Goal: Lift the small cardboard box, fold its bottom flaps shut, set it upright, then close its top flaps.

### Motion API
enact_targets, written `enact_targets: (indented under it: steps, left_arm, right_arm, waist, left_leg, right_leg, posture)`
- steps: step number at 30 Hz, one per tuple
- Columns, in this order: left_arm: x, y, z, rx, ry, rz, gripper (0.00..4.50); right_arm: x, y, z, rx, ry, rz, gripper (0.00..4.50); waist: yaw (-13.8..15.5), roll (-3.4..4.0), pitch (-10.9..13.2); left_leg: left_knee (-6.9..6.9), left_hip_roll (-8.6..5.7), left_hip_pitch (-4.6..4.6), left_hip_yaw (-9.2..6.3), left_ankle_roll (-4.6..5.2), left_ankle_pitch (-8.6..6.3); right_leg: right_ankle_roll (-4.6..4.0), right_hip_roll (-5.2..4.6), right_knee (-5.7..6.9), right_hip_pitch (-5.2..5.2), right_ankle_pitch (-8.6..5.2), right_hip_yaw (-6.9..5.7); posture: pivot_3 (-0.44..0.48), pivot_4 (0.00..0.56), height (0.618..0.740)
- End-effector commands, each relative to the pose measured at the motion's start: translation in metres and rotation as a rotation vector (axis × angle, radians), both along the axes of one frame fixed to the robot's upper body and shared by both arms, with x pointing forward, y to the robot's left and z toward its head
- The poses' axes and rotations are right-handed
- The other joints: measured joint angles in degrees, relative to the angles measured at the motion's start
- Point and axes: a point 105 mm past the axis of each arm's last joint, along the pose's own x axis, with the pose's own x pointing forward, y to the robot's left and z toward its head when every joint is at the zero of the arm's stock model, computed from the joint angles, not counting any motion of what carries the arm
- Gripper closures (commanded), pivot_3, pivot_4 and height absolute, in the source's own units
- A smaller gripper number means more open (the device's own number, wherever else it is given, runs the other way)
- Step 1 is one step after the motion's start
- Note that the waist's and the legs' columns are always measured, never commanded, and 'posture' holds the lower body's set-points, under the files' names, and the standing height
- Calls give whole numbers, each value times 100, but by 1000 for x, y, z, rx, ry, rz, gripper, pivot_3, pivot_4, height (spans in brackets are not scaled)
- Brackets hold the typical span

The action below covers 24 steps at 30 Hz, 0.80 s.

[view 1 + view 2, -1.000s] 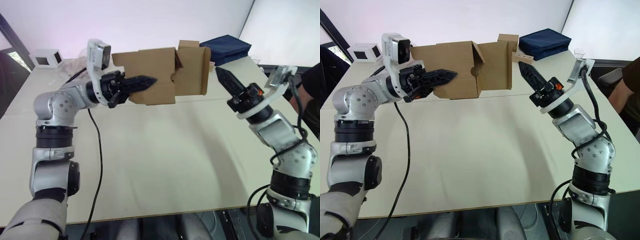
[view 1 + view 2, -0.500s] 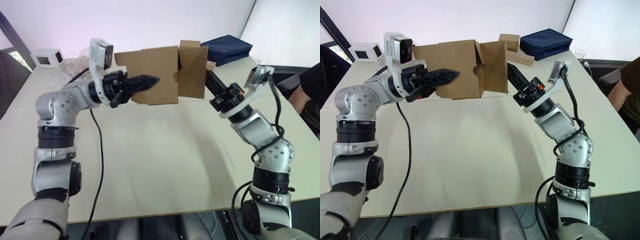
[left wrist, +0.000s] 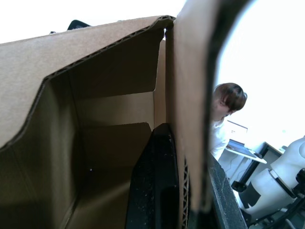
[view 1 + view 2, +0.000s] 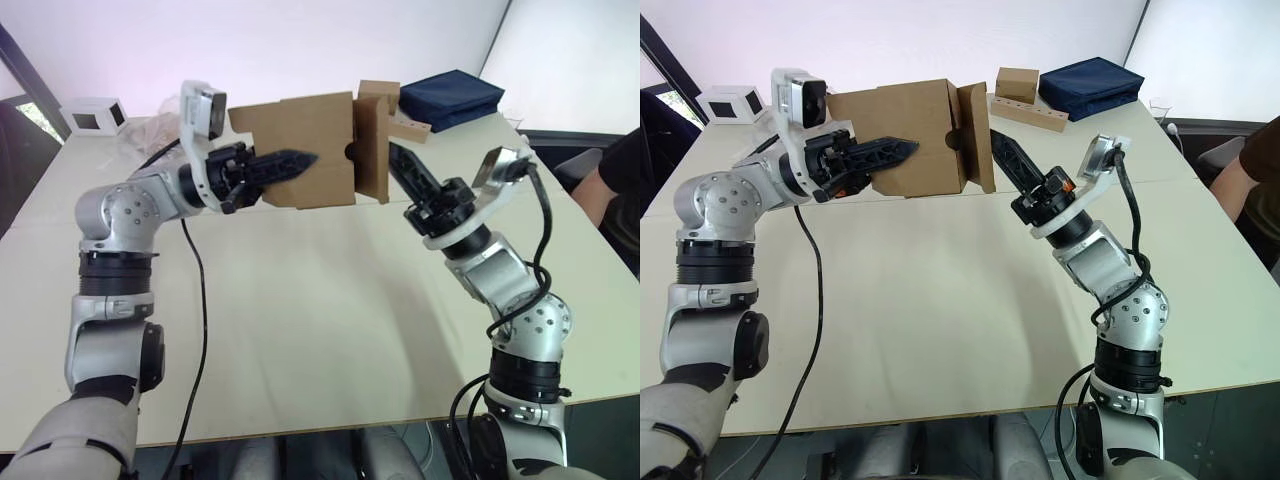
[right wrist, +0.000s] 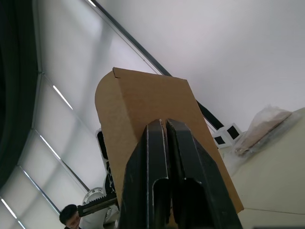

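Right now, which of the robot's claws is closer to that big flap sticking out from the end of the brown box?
The right. The right gripper, fingers shut, presses against the flap, folding it inward. The left gripper clamps the small cardboard box wall at its other end.

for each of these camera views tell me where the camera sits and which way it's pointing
Left eye and right eye views: on the head, facing forward and down over the table; both arms show, with the small cardboard box held up between the left gripper and right gripper.
Left wrist view: on the left wrist, looking along its fingers into the box's open inside.
Right wrist view: on the right wrist, looking along shut fingers against a bottom flap.
All views share the box.
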Motion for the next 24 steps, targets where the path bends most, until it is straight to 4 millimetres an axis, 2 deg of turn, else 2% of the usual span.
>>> enact_targets:
  steps: [1, 3, 24]
  left_arm:
    - [-5, 2, 18, -27, -70, -4, 4500]
    - [-5, 2, 18, -26, -70, 0, 4500]
    - [-5, 1, 16, -21, -58, 5, 4500]
  right_arm:
    - [-6, 1, 11, 32, -52, 5, 2876]
    - [-6, 0, 12, 59, -47, 10, 2252]
    - [-8, 18, 7, 64, -32, 40, 2252]
  waist:
    - [0, 0, 0]
    - [-3, 0, 0]
    - [-3, 0, 0]
  left_leg:
    - [0, 0, 0, 0, 0, 0]
    - [0, 0, 0, 0, 0, 0]
    - [0, 0, 0, 0, 0, 0]
  right_leg:
    - [0, 0, 0, 0, 0, 0]
    - [0, 0, 0, 0, 0, 0]
    - [0, 0, 0, -1, 0, 0]
  posture:
    - [0, 150, 740]
    - [0, 150, 740]
    - [0, 150, 740]
